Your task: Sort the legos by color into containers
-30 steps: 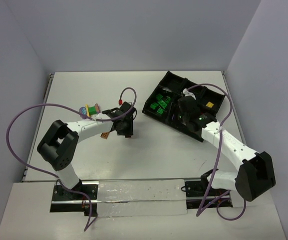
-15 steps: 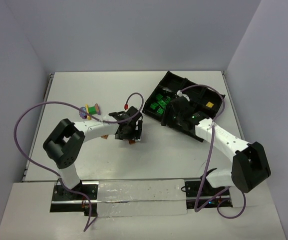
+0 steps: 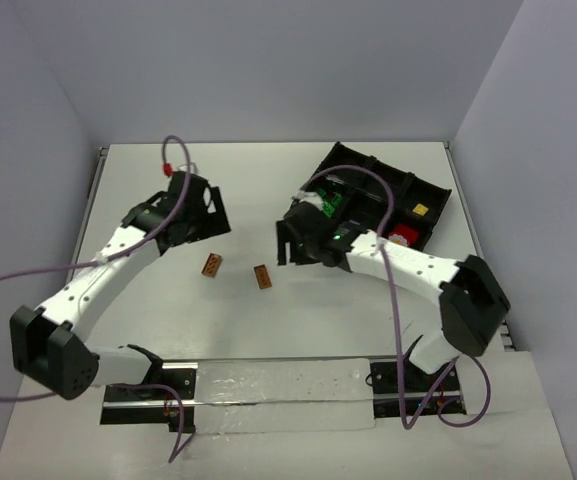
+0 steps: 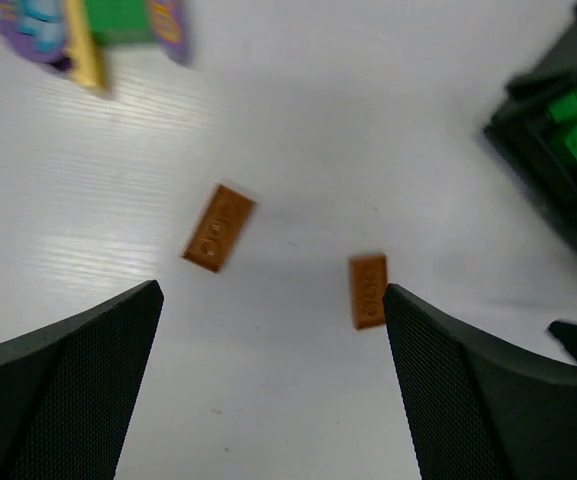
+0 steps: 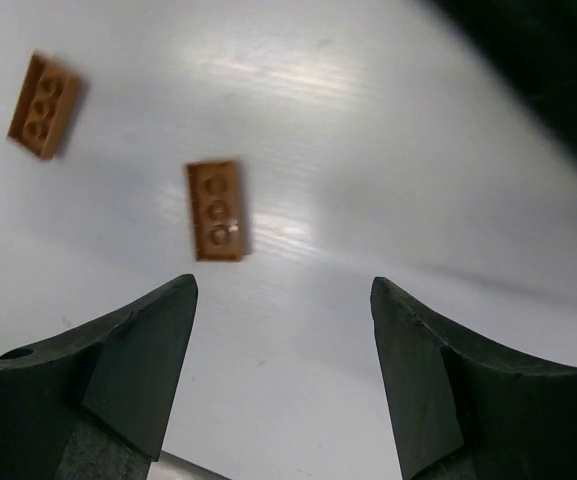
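Two brown legos lie flat on the white table, one [image 3: 211,265] to the left of the other [image 3: 262,277]. My left gripper [image 3: 204,212] hangs open up and to the left of them. Its wrist view has both bricks [image 4: 218,228] [image 4: 369,290] ahead of its empty fingertips [image 4: 270,295]. A purple, green and yellow cluster [image 4: 88,30] sits blurred at the top left of that view. My right gripper [image 3: 288,242] is open, just right of the bricks [image 5: 216,210] [image 5: 43,92], with nothing between its fingers [image 5: 283,285]. The black tray of containers [image 3: 408,182] holds green legos [image 3: 330,205], a yellow one [image 3: 420,210] and a red one [image 3: 400,238].
The tray stands skewed at the back right, its near corner just behind my right gripper. Purple cables loop over both arms. The side walls close in on the table at left and right.
My left gripper opened, left a brown brick on the table and drew back up and to the left. My right gripper swung left from the tray to beside the bricks.
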`<control>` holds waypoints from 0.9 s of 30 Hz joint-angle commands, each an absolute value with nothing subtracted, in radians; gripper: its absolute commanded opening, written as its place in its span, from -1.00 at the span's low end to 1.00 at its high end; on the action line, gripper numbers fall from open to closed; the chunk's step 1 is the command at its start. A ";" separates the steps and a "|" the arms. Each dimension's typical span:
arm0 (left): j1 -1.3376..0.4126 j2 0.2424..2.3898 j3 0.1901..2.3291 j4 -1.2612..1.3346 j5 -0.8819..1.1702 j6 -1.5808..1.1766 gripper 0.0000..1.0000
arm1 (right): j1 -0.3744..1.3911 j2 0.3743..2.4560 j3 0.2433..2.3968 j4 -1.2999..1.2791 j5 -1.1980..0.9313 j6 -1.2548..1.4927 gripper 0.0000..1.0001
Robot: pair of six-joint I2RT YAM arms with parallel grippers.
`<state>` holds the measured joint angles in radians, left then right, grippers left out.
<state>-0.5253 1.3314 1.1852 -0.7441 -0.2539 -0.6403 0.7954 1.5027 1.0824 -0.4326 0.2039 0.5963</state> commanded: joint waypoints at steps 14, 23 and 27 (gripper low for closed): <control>-0.370 1.181 1.072 -0.766 -0.257 -0.708 0.99 | 1.012 1.965 1.420 -0.508 0.298 0.535 0.71; -0.370 1.222 1.082 -0.746 -0.255 -0.690 0.99 | 1.014 2.031 1.409 -0.509 0.329 0.565 0.30; -0.370 1.249 1.096 -0.739 -0.240 -0.684 0.99 | 1.016 2.023 1.418 -0.503 0.326 0.573 -0.64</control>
<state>-0.3767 1.2309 1.0710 -0.7790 -0.2581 -0.6971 1.0078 2.0094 1.3832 -0.4983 0.2877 0.5575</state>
